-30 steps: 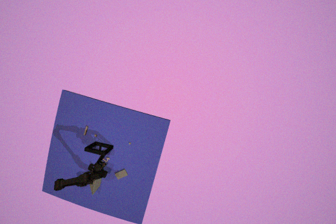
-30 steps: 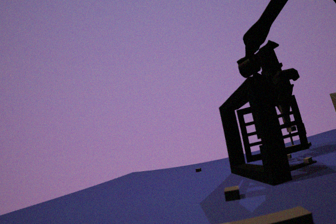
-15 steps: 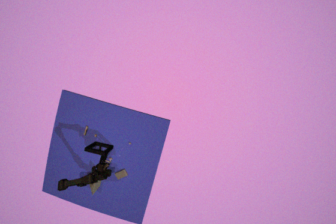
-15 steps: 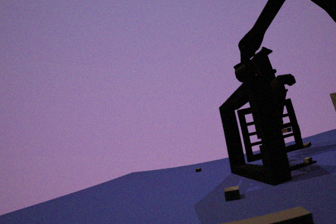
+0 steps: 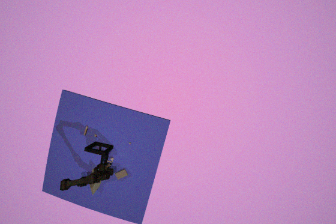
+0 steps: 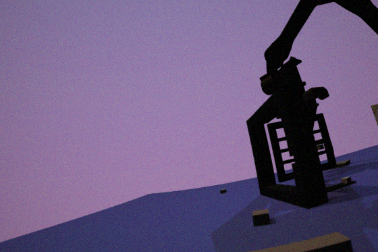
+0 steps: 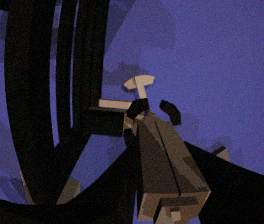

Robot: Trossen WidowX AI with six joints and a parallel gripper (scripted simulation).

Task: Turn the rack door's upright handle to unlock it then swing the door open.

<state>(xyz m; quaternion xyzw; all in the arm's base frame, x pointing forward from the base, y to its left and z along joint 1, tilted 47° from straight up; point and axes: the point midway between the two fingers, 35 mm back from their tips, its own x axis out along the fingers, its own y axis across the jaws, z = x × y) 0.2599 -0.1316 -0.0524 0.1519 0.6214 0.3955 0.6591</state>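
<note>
The dark rack frame (image 5: 90, 149) (image 6: 260, 157) stands upright on the blue table (image 5: 135, 140) (image 6: 135, 218). Its barred door (image 5: 104, 158) (image 6: 328, 144) (image 7: 28, 100) is swung out, at roughly a right angle to the frame; I cannot read the exact angle. My gripper (image 7: 157, 149) is shut on the brown upright handle (image 7: 168, 155) beside the door's free edge, seen from above in the wrist view. A pale T-shaped piece (image 7: 142, 85) shows beyond the fingertips, running alongside the door. How far the handle is turned is unclear. The frame post hides the fingertips in the exterior view.
A tan block (image 5: 121, 174) lies right of the gripper and a pale pointed piece (image 5: 93, 188) shows below the arm. A tan stick (image 5: 86, 130) and small cubes (image 5: 95, 136) (image 5: 129, 143) lie around the frame. Another small block (image 6: 260, 218) stands near the frame's foot.
</note>
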